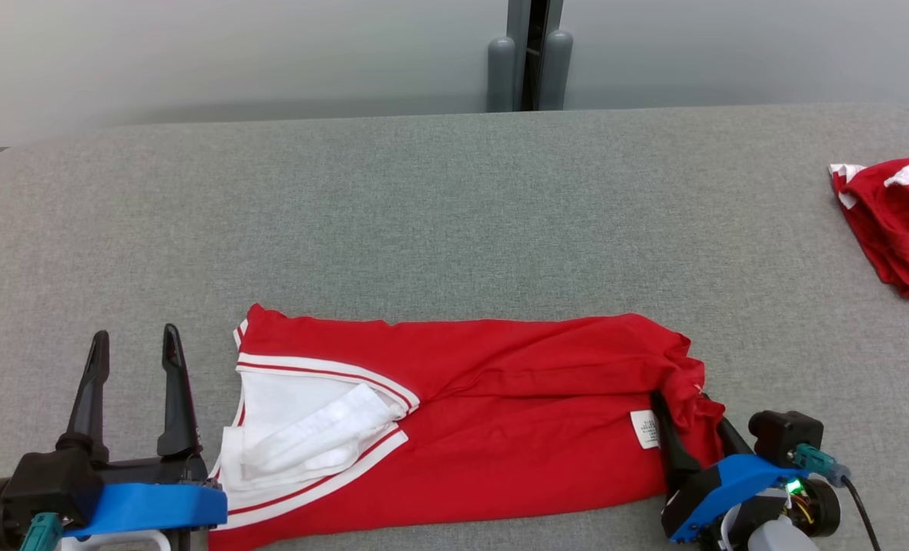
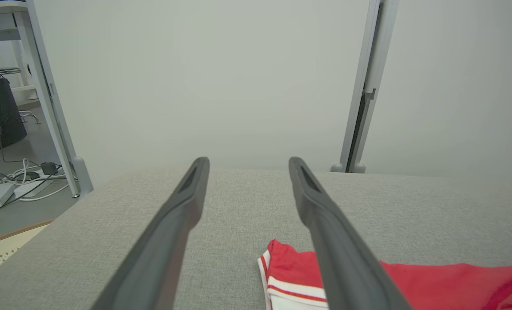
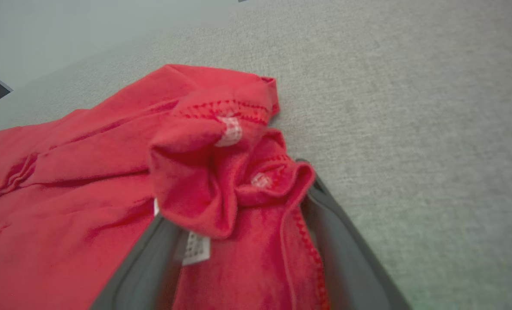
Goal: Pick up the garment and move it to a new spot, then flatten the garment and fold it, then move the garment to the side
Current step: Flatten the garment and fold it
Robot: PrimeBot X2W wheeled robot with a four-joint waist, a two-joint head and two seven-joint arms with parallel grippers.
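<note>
Left claw [image 1: 135,333]: released, fingers spread, held just beside the shirt [image 1: 500,383], nothing touched.
Right claw [image 1: 688,409]: released, fingers wide, bunched hem [image 3: 221,107] draped between them, not pinched.
Shirt: red with white trim, folded lengthwise, laid along the near edge of the grey desk [image 1: 424,191].
Handling: judged light, soft and limp; best taken at both ends so sagging is limited.
Writing: white tag [image 1: 644,428] near the hem; print too small to be read.
</note>
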